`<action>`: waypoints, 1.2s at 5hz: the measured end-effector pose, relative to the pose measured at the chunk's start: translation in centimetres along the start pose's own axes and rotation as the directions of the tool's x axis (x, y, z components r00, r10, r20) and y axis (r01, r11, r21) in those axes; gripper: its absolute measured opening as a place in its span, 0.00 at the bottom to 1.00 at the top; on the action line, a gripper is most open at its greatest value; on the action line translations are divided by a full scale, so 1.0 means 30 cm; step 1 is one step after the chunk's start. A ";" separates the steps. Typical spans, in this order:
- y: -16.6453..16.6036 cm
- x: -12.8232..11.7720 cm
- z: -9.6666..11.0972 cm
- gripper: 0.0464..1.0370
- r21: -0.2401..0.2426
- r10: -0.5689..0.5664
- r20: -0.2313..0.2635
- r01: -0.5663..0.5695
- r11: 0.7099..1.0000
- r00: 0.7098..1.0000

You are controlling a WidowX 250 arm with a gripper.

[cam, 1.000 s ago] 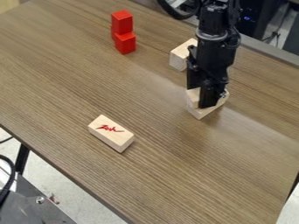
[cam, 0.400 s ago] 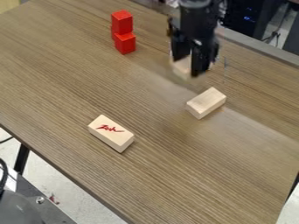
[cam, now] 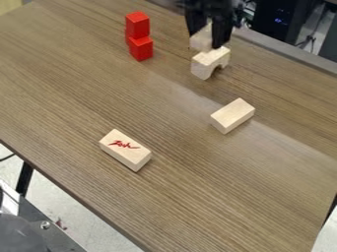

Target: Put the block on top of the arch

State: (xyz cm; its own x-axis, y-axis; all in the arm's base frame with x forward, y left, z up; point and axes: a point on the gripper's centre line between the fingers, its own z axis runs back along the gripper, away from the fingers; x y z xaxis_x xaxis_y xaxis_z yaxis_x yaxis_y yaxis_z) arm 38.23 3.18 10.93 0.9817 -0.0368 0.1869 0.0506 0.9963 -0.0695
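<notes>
Black end effector (cam: 207,38) holds pale squared-off wooden block (cam: 201,40) above pale wooden arch (cam: 209,57); prob. light, stiff & smooth, best held mid-body on opp. flat sides.

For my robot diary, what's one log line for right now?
gripper: closed on block | block: above arch | contact: unclear | red blocks: stacked

The blurred hand (cam: 207,38), cut off by the top edge, partly hides the pale block (cam: 202,40).
</notes>
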 end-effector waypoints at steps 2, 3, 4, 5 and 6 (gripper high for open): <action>0.047 0.047 -0.071 0.52 0.047 0.034 -0.047 -0.032 0.998 0.998; 0.051 0.045 -0.091 0.52 0.051 0.034 -0.055 -0.032 0.998 0.998; 0.054 0.041 -0.108 0.52 0.053 0.023 -0.059 -0.020 0.998 0.998; 0.056 0.034 -0.131 0.52 0.053 0.010 -0.064 -0.007 0.999 0.998; 0.063 0.036 -0.141 0.52 0.059 -0.017 -0.058 0.021 0.998 0.998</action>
State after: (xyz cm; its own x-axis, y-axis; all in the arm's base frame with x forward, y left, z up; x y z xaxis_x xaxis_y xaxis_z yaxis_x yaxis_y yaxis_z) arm 40.15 4.69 6.85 0.9896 -0.0586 0.1310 0.0602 0.9982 -0.0079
